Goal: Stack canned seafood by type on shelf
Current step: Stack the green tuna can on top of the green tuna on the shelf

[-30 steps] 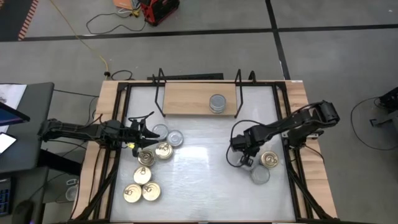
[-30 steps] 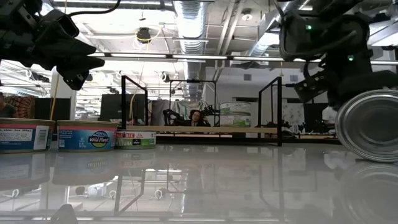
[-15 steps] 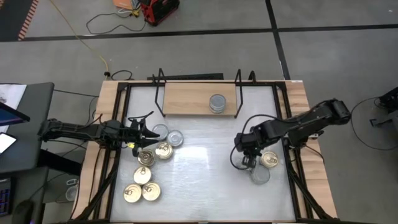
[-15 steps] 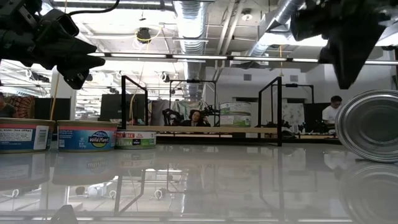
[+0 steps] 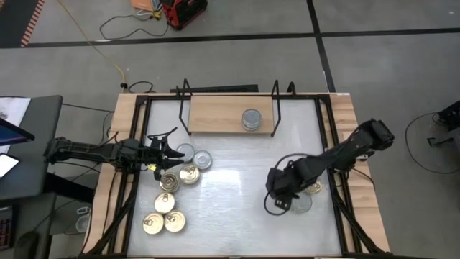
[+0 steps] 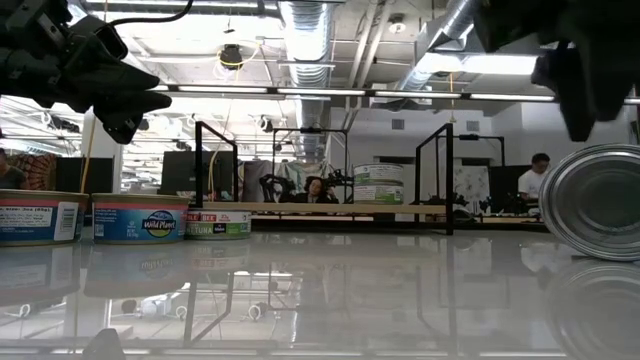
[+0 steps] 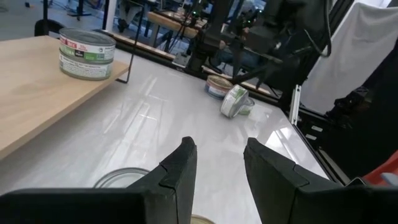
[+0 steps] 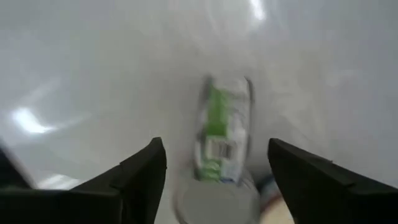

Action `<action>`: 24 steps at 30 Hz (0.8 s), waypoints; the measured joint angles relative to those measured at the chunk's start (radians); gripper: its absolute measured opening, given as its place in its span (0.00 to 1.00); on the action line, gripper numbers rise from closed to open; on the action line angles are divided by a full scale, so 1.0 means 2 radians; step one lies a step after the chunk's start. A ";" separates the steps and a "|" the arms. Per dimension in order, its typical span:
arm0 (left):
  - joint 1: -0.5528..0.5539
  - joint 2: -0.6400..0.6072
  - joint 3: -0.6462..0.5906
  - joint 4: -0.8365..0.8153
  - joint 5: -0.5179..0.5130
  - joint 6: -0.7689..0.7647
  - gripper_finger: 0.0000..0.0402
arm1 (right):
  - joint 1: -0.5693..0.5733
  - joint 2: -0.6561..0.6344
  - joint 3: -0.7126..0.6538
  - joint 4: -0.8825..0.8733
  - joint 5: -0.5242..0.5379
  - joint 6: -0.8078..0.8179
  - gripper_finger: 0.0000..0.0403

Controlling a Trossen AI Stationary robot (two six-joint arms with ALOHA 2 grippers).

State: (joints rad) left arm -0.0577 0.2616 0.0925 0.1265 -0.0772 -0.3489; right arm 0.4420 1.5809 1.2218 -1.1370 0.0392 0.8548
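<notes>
Silver-lidded and green-labelled, one tin [image 8: 221, 134] lies tipped on its edge on the white table [image 5: 230, 208], its flat faces turned sideways and its round rim on the surface, below the spread, empty fingers of the right gripper [image 5: 282, 201]. A gold-lidded tin [image 5: 313, 187] sits flat just beside it. Two silver tins [image 5: 251, 119] stand stacked on the shelf [image 5: 215, 115]. Well apart, the left gripper [image 5: 167, 152] hovers part open, holding nothing, over the cluster of tins [image 5: 172, 201]
</notes>
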 joint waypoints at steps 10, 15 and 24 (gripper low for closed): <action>0.000 0.000 0.000 -0.001 0.015 -0.002 0.31 | 0.018 0.058 0.014 -0.027 0.006 0.015 0.77; 0.000 0.000 0.000 -0.002 0.030 -0.002 0.31 | 0.016 0.072 -0.005 -0.022 0.006 0.006 0.72; 0.000 0.000 0.000 0.000 0.040 -0.002 0.31 | 0.016 0.069 -0.016 -0.003 0.008 -0.018 0.44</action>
State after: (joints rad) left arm -0.0574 0.2616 0.0925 0.1257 0.0018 -0.3523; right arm 0.4732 1.7195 1.1896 -1.1424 0.0554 0.8184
